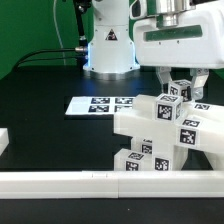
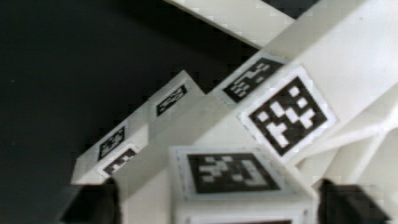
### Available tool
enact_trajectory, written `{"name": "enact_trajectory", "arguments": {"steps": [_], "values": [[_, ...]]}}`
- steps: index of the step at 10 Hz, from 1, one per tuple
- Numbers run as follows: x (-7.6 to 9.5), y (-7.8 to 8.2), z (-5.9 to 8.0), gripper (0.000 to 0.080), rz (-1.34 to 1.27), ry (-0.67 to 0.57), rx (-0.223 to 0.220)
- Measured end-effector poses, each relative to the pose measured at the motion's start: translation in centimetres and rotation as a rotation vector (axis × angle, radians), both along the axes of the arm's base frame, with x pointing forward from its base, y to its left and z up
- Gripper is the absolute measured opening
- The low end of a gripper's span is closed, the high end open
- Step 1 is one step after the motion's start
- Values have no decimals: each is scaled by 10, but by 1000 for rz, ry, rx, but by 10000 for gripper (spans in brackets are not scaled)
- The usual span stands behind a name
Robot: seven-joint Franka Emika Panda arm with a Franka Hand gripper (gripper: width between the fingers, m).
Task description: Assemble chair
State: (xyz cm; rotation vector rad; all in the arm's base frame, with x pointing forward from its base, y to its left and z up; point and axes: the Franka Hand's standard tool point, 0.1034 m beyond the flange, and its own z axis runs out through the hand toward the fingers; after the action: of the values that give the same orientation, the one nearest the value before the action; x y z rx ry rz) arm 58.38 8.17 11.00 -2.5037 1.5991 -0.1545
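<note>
The chair's white tagged pieces stand stacked together (image 1: 160, 135) at the exterior view's right, behind the front rail. A short square block (image 1: 178, 93) sits on top of the stack. My gripper (image 1: 182, 80) hangs straight over that block, one finger on each side of it. In the wrist view the block (image 2: 228, 172) shows its tag between the two dark fingers (image 2: 93, 205), and my gripper (image 2: 222, 212) stands open with the fingers wide around it. Beyond the block a tilted slab (image 2: 285, 110) carries a large tag, and a long piece (image 2: 151, 125) bears several small ones.
The marker board (image 1: 100, 104) lies flat on the black table toward the exterior view's left of the stack. A long plain white rail (image 1: 100, 183) runs along the front edge. A small white piece (image 1: 3, 142) shows at the far left. The arm's base (image 1: 108, 45) stands at the back.
</note>
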Motion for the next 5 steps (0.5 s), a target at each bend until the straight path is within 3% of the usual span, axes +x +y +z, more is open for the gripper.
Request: {"name": "enact_trajectory", "arguments": {"steps": [1,2,5], "values": [[0,0,0,572,11,0,-2],[-1,3,2,636,164,14,-27],[1,9,8,649,552,45,-83]]}}
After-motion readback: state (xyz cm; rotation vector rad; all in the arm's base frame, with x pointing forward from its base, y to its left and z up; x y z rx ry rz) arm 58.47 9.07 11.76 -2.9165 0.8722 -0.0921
